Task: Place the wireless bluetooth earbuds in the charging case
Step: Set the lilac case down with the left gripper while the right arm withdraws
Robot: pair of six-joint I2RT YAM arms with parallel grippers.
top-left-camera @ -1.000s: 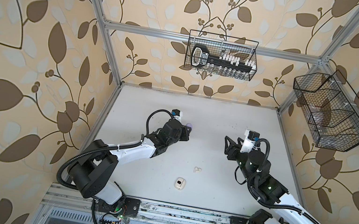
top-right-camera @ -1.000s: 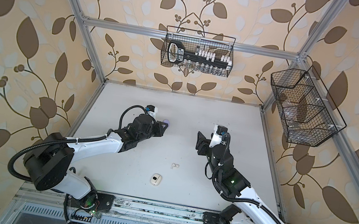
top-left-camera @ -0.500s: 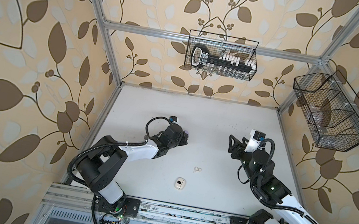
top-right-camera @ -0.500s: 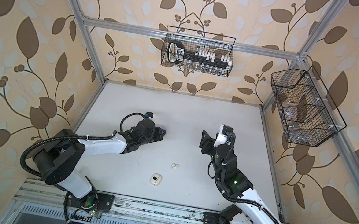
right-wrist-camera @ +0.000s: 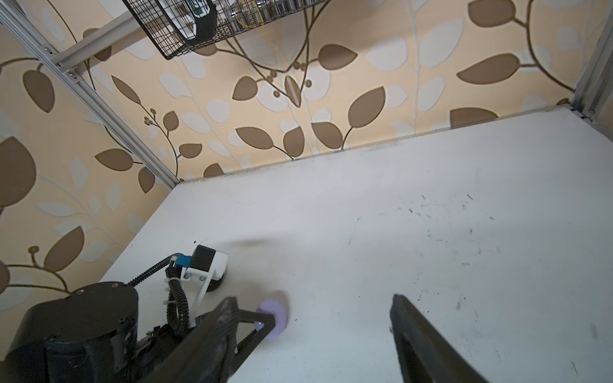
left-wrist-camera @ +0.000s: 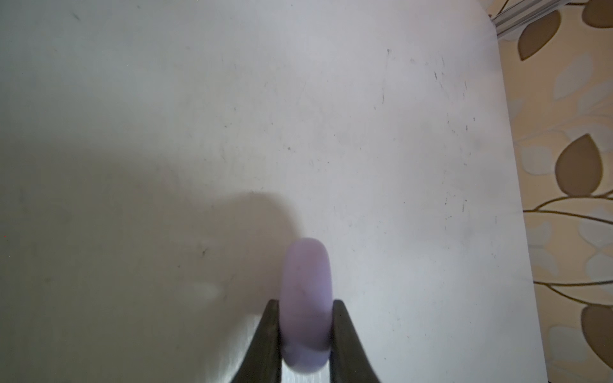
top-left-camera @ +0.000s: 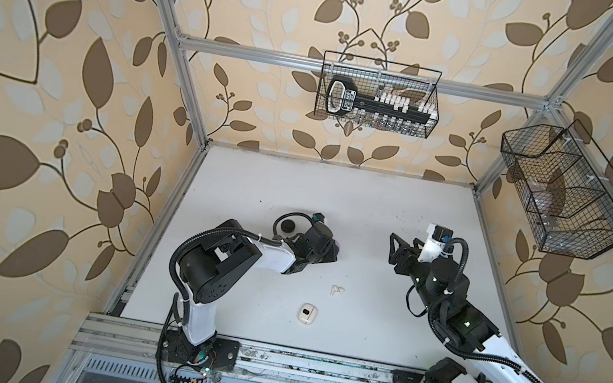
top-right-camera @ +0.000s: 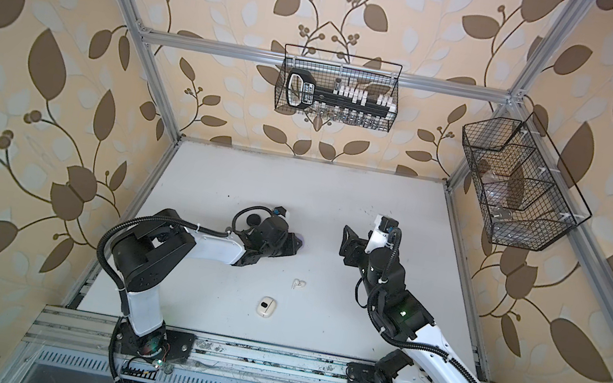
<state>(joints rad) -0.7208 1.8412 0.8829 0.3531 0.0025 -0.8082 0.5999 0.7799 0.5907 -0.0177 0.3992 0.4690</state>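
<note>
My left gripper [left-wrist-camera: 305, 301] is shut on a pale lavender charging case [left-wrist-camera: 305, 275], held edge-on and low over the white table [top-left-camera: 337, 197]. Both top views show that case [top-left-camera: 335, 246] [top-right-camera: 301, 238] at the left arm's tip. A pair of cream-white earbuds [top-left-camera: 337, 290] [top-right-camera: 298, 284] lies loose mid-table. Nearer the front sits a cream case [top-left-camera: 306, 313] [top-right-camera: 266, 306] with a dark patch on top. My right gripper [right-wrist-camera: 315, 300] [top-left-camera: 395, 251] stands open and empty, to the right of the lavender case [right-wrist-camera: 273, 315] and facing it.
A round black case [top-left-camera: 287, 226] [top-right-camera: 253, 219] lies just behind the left wrist. A wire basket [top-left-camera: 378, 95] of tools hangs on the back wall. Another wire basket [top-left-camera: 569, 194] hangs on the right wall. Aluminium posts frame the table.
The left gripper has come down and a little nearer with the lavender case still in it. The right gripper's jaws have spread wider.
</note>
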